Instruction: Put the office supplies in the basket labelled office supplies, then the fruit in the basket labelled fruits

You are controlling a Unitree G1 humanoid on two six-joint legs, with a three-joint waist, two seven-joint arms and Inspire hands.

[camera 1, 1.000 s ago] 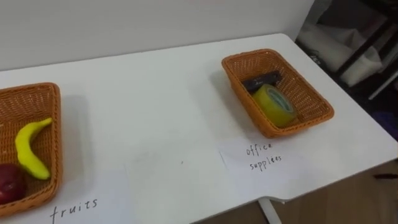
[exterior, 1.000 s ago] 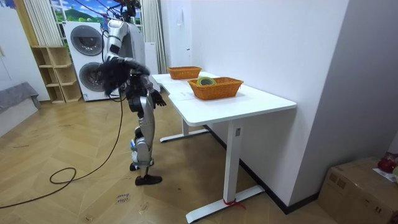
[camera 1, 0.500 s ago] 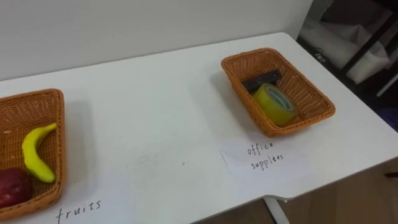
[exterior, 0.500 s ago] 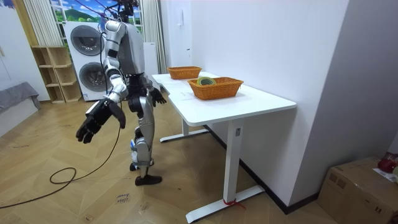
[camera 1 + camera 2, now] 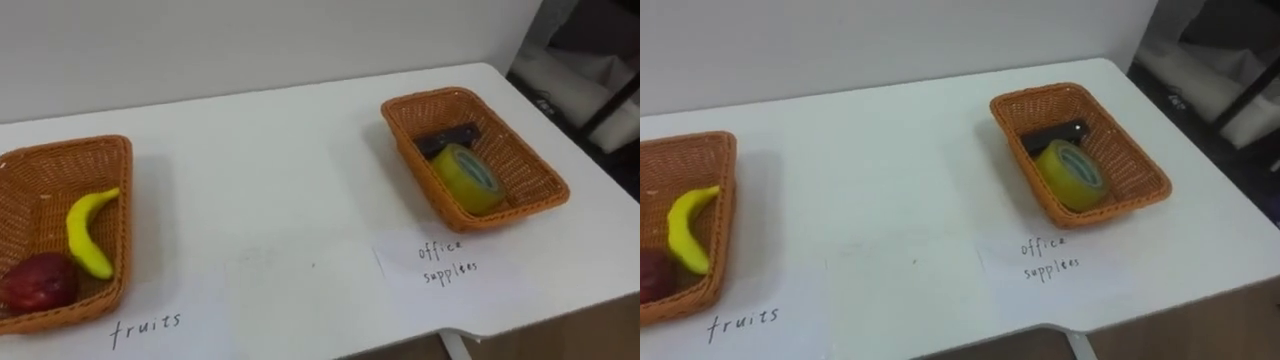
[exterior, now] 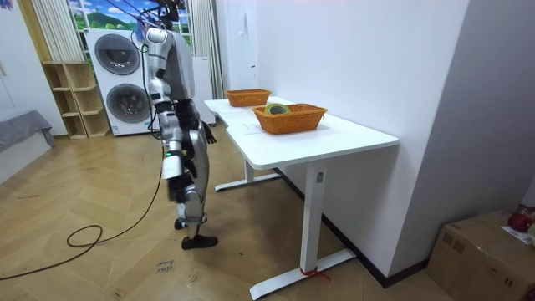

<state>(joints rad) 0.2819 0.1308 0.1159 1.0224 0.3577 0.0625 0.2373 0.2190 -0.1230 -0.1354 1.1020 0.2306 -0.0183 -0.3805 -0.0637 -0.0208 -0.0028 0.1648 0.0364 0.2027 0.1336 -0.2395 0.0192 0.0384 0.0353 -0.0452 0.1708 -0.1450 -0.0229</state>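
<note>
Two wicker baskets stand on the white table (image 5: 290, 170). The left basket (image 5: 60, 150) holds a yellow banana (image 5: 88, 233) and a red apple (image 5: 38, 283); a paper label (image 5: 145, 325) lies in front of it. The right basket (image 5: 440, 97) holds a yellow tape roll (image 5: 468, 178) and a dark flat item (image 5: 448, 139), with its own label (image 5: 448, 262) in front. In the room view I stand upright at the table's long side, my right hand (image 6: 178, 186) hanging low by my leg and my left hand (image 6: 208, 134) below the table edge.
The table's right edge (image 5: 600, 180) drops off to dark shelving. Behind me stand two washing machines (image 6: 117, 84) and a wooden shelf (image 6: 71, 100). A cardboard box (image 6: 485, 251) sits on the floor at the room view's right.
My right arm, swung out behind me half a second ago, now hangs straight down. The head camera has turned left, so both baskets sit further right in view. Nothing on the table moved.
</note>
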